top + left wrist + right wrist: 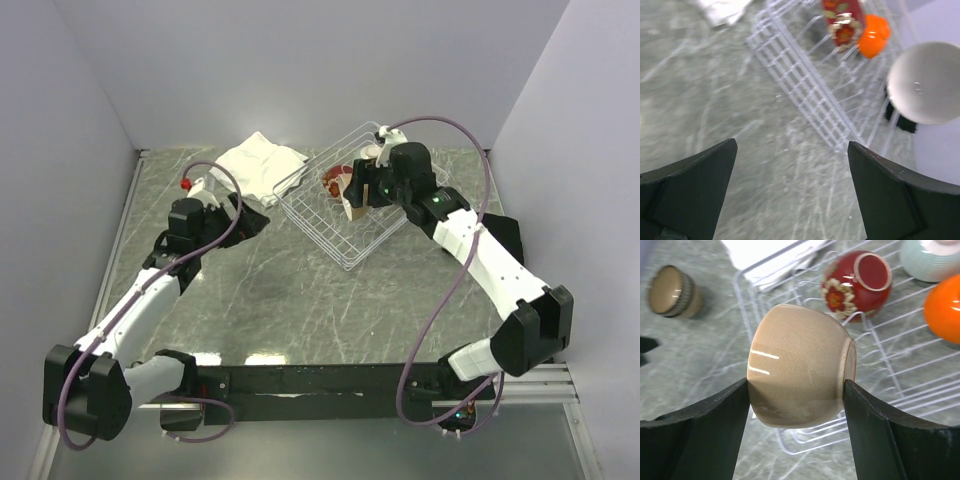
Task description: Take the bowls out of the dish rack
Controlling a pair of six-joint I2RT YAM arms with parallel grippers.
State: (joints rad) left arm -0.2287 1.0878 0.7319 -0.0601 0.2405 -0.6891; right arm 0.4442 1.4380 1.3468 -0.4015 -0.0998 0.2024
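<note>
The tan bowl [802, 365] lies on its side between the fingers of your right gripper [796, 390], which is closed on it and holding it over the dish rack [335, 238]. It looks clear of the wires, though how far clear you cannot tell.

The hold is the weak point. The pads press on a smooth, rounded, glazed outside, so a quick swing or a jolt could let the bowl roll in the grip or slip out and drop onto the rack. Carry it out low and it could catch the rack's wall — that would drag the whole rack and shake the red flowered bowl [857, 285], the orange bowl [945, 307] and the pale ribbed bowl [932, 257] that sit deeper in the rack.

Outside the rack, a brown ribbed bowl [672, 290] stands on the table — set down too near it and the two could knock. Your left gripper [791, 145] hangs wide open and empty, just outside the rack's wall.
</note>
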